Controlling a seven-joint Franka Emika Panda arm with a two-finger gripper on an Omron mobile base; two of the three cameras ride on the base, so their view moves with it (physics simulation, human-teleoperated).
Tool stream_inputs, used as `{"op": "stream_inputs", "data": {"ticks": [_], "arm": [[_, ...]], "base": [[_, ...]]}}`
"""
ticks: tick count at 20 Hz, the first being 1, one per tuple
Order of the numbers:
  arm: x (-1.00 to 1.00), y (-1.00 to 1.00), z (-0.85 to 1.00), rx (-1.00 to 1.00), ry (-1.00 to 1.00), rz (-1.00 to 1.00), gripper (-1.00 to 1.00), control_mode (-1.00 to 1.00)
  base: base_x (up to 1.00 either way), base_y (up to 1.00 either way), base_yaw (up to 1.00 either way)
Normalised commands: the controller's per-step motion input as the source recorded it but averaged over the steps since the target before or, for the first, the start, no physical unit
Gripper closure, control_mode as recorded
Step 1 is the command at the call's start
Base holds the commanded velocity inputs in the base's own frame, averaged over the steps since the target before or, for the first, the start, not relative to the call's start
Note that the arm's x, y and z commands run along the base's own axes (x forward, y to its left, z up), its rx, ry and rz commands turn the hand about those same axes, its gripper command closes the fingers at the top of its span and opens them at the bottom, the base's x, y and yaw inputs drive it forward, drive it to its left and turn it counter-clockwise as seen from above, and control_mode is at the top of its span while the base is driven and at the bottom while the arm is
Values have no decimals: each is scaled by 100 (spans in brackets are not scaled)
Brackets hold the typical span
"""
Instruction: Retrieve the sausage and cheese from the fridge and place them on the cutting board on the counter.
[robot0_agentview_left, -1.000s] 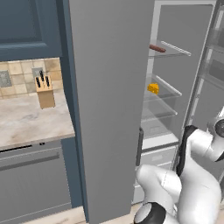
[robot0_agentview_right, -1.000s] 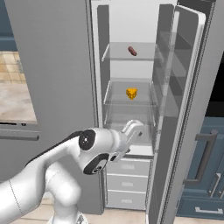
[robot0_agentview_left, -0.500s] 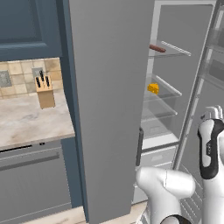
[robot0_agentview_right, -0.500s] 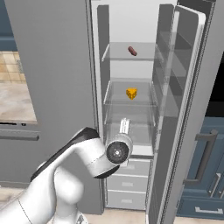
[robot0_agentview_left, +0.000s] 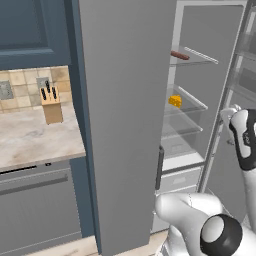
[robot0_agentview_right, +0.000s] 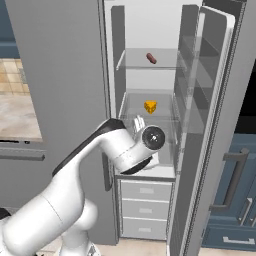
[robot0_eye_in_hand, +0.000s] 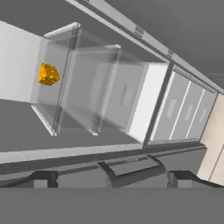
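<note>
- Reaching toward the open fridge (robot0_agentview_right: 215, 100), we have the claw (robot0_eye_in_hand: 109, 177) spread wide and empty, its two dark fingertips (robot0_eye_in_hand: 43, 178) standing far apart at the bottom of the hand view.
- We see the cheese (robot0_agentview_right: 150, 106) on the middle glass shelf, centre of the right base view; it sits at upper left in the hand view (robot0_eye_in_hand: 48, 74) and right of centre in the left base view (robot0_agentview_left: 175, 101).
- The sausage (robot0_agentview_right: 151, 59) lies on the shelf above, near the top centre of the right base view and upper right in the left base view (robot0_agentview_left: 180, 55).
- We judge the cheese light and firm, a little slick on its flat faces; pinching across the two broad parallel sides should hold better than across the tapering edge.
- We expect the sausage to be light, slightly yielding and prone to roll; gripping across its middle, jaws square to its length, looks safest.
- The bench (robot0_agentview_left: 35, 140) with a knife block (robot0_agentview_left: 51, 105) sits at left in the left base view.
- Neither item is on the bench yet.
</note>
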Motion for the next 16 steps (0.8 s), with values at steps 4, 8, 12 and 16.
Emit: {"op": "stream_inputs", "data": {"ticks": [4,8,12,16], "arm": [[47,34,-2,-36,-29,0,-100,-100],[39,32,-2,-33,-37,-4,-100,-100],[42,19,20,-21,0,0,-100,-100],[48,1,27,-23,40,7,-100,-100]], "base": [[0,0,0],[0,0,0],[0,0,0],[0,0,0]]}}
